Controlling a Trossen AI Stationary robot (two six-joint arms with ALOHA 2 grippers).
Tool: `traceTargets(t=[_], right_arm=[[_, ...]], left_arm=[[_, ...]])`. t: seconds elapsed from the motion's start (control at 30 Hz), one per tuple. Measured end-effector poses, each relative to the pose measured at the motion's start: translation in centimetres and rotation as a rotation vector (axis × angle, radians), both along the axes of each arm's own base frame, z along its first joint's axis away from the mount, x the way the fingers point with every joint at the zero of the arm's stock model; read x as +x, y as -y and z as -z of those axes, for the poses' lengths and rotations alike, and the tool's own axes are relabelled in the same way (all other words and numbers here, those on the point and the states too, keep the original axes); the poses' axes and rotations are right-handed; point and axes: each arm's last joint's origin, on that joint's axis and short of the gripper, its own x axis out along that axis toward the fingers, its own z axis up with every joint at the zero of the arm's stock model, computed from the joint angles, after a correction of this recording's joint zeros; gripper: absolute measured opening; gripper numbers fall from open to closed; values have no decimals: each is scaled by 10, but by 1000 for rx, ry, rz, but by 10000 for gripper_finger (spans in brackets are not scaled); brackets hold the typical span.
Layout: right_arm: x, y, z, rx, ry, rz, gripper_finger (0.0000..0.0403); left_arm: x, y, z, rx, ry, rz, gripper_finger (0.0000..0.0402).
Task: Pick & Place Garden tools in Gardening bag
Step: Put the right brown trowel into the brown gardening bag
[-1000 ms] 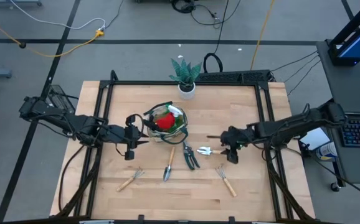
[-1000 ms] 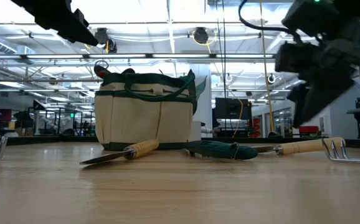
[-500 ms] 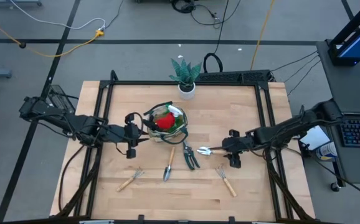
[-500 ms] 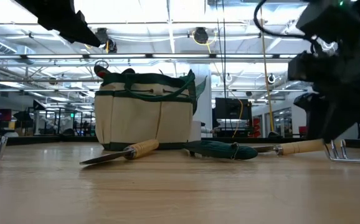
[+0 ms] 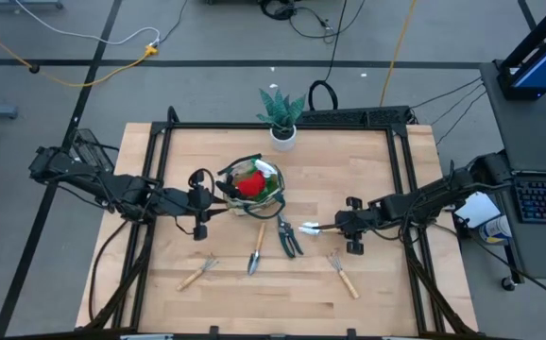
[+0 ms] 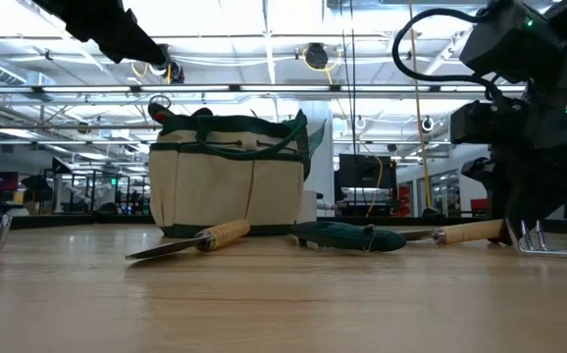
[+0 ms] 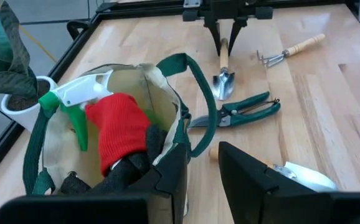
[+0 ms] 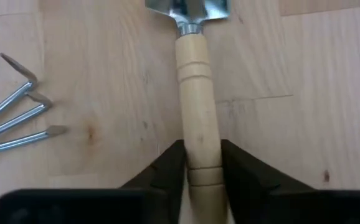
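Note:
The gardening bag (image 5: 251, 184) stands mid-table with a red glove (image 7: 121, 134) and a green spray bottle (image 7: 74, 102) inside. My left gripper (image 5: 212, 202) waits at the bag's left rim, fingers apart with bare table showing between them. My right gripper (image 8: 203, 168) is down on the table right of the bag, shut on a wooden-handled trowel (image 5: 313, 228). On the table lie a second trowel (image 5: 256, 253), dark shears (image 5: 289, 238) and two rakes (image 5: 198, 272) (image 5: 342, 272). My left gripper has one finger (image 7: 167, 183) right at the bag's near rim (image 7: 181, 149); whether it touches the fabric, I cannot tell. My right gripper pinches the trowel's wooden handle (image 8: 198, 134) between its two fingers, toward the free end. The fingers lie across the handle. The trowel lies flat on the table.
A potted plant (image 5: 281, 113) stands at the table's far edge behind the bag. The black frame rail (image 5: 400, 170) runs along the right side. Bare wood stretches along the near edge below the tools.
My right gripper has come down to the table and moved a little toward the near edge, ending with its fingers around the trowel's handle. The trowel has stayed where it lay.

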Motion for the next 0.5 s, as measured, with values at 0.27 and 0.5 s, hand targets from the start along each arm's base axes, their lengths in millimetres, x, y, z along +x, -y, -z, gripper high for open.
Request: traceTargets(t=[0.27, 0.5], right_arm=[[0, 0, 0, -19, 4, -8, 61], [5, 3, -19, -86, 107, 10, 61]], left_arm=[[0, 0, 0, 27, -4, 15, 97], [0, 0, -1, 48, 1, 28, 97]])
